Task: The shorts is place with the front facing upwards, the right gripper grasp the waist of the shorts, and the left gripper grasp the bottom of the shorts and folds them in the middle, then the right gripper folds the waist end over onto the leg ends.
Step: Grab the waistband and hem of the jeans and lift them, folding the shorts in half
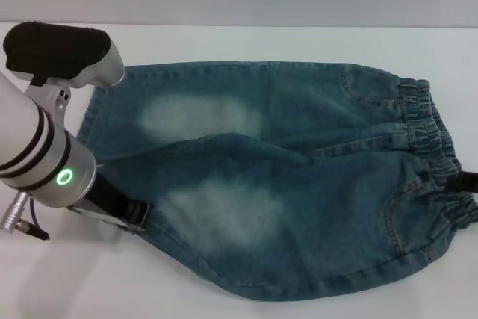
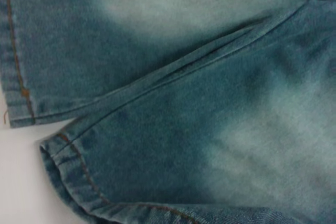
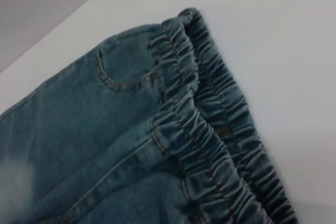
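1. The shorts [image 1: 284,184] lie flat on the white table [image 1: 224,42], front up, with the waist [image 1: 437,155] on my right and the leg ends [image 1: 112,147] on my left.
2. It is denim: soft and limp, yet thick, so I judge it has some weight and will sag and drag instead of holding a shape. It should not slip much on the pads.
3. The near leg overlaps the far one along a diagonal ridge [image 2: 210,51], and its hem [image 2: 68,166] curls up slightly off the table. That raised edge looks like the best place to take hold on my side.
4. My left hand [image 1: 134,214] sits at the near leg's hem, low by the table, and its dark tip touches or just meets the denim edge. Its fingers are nearly shut, most likely closed on cloth; my wrist view shows only fabric.
5. My right hand [image 1: 467,179] shows only as a dark sliver at the waist, by the gathered elastic. I cannot tell its state.
6. The ruched elastic is bulky and springy, so a bite should take the whole band, both layers, not just the top ruffle.
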`<action>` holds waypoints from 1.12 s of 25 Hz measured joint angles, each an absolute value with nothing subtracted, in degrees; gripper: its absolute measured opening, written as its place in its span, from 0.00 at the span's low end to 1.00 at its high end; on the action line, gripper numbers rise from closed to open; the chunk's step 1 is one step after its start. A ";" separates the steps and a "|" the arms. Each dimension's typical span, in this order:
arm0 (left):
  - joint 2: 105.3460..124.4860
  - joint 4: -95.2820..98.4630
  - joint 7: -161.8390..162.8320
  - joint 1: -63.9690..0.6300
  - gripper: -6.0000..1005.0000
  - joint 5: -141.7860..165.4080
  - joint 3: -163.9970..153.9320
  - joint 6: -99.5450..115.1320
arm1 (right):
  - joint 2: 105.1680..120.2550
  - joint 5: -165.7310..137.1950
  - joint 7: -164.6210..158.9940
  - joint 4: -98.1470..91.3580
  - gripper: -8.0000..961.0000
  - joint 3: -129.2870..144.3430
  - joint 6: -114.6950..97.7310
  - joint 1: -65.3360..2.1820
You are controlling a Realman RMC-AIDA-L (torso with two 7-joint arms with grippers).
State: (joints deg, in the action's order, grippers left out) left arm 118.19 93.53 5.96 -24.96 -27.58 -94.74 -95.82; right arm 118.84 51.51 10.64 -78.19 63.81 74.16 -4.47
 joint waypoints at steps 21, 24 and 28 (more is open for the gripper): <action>118.21 95.82 5.89 -24.28 0.09 -27.82 -95.96 -95.82 | 118.94 56.36 16.79 -78.19 0.38 63.56 75.66 -3.46; 118.21 95.92 5.88 -24.27 0.09 -27.79 -95.98 -95.72 | 118.82 58.63 18.22 -77.84 0.20 63.42 75.79 -3.66; 118.21 95.96 5.88 -24.25 0.09 -27.78 -95.97 -95.70 | 118.82 58.75 18.80 -78.09 0.14 63.40 75.83 -3.67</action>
